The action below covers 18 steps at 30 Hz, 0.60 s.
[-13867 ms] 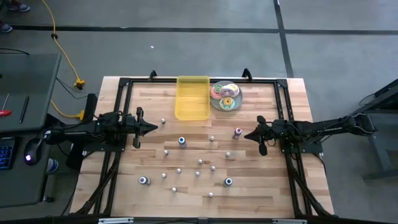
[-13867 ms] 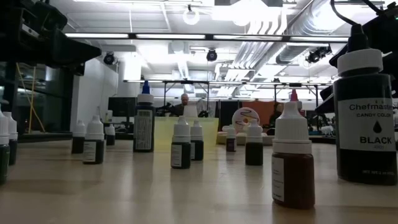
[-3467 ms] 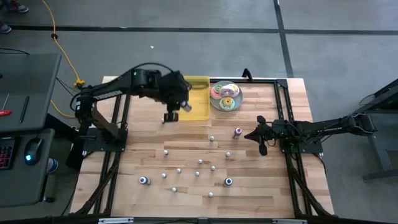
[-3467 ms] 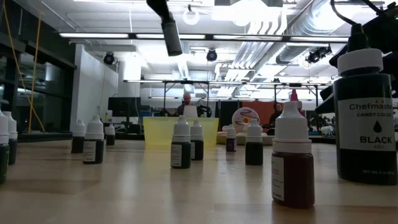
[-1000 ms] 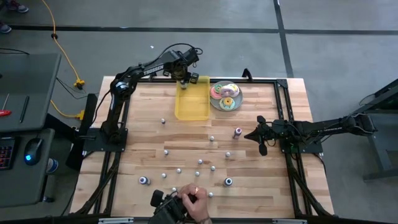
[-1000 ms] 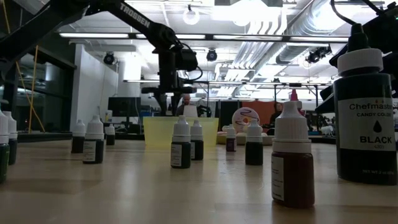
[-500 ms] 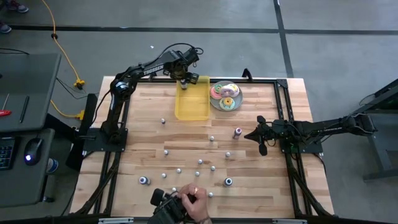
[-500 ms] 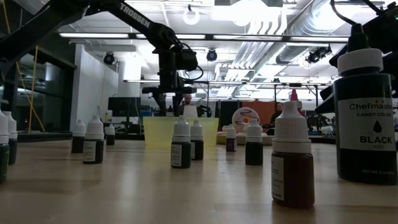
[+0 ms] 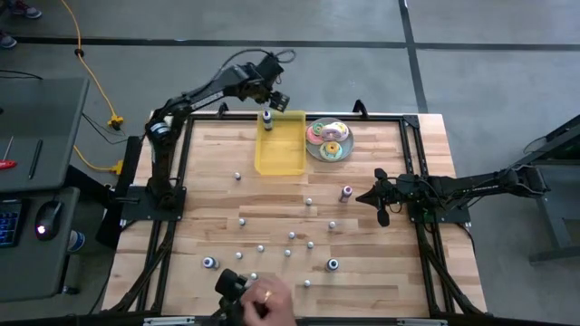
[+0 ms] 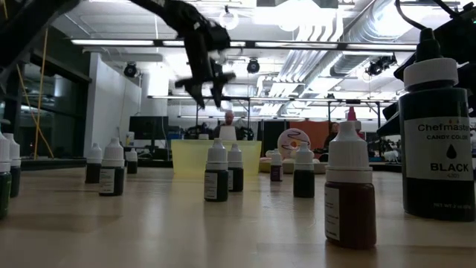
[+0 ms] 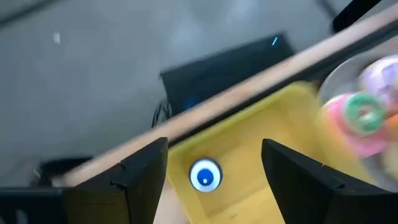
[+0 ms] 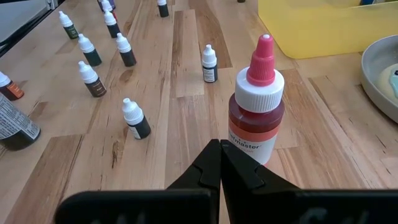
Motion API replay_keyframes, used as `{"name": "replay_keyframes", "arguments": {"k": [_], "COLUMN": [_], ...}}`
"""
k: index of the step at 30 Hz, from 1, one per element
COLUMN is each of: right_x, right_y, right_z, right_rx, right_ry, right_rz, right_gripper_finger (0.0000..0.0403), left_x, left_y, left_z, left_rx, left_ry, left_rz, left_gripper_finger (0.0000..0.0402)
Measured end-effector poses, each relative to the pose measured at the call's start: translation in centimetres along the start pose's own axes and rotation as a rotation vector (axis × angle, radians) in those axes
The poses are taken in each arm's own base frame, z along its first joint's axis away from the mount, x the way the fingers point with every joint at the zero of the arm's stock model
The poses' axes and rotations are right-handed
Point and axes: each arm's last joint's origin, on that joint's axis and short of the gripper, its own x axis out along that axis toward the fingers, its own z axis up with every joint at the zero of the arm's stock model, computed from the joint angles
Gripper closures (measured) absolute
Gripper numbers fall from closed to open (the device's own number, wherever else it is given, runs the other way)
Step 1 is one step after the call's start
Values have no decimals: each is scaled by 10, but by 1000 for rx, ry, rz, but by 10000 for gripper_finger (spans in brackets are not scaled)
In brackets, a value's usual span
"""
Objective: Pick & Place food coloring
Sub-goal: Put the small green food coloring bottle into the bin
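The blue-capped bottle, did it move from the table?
Yes. The blue-capped bottle left the middle of the table and now stands in the yellow tray's far end, under the open left gripper.

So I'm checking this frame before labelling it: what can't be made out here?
- Blue-capped bottle in the yellow tray: label unseen, left wrist view shows only its cap.
- Left pincer: blurred in low view.
- Small bottles: cap colours too small in high view.
- Person's hand: cut off by bottom edge.

yellow plastic tray (image 9: pixel 280 145) sits at the far side of the wooden counter (image 9: pixel 217 226) with a plate of pastel frosted doughnuts (image 9: pixel 328 139) just beside it, yellow cable (image 9: pixel 89 74) snaking across the floor
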Motion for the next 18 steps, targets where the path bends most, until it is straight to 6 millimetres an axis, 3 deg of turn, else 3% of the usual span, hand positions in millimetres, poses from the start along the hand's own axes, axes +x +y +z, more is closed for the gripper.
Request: {"name": "replay_keyframes", "arguments": {"k": [8,14,18], "right_x": [0,0,0], "right_y": [0,0,0], "right_z": [0,0,0], "right_rx": [0,0,0], "right_ry": [0,0,0], "right_rz": [0,0,0], "right_gripper_finger": [402,402,402], "left_x": [-83,-140,-163], "left_y": [3,5,6], "left_z": [-3,-28,-55], "left_rx": [139,268,373], "left_ry": [-126,-95,28], "left_rz": [-65,-95,-61], "left_gripper_finger": [147,147,147]}}
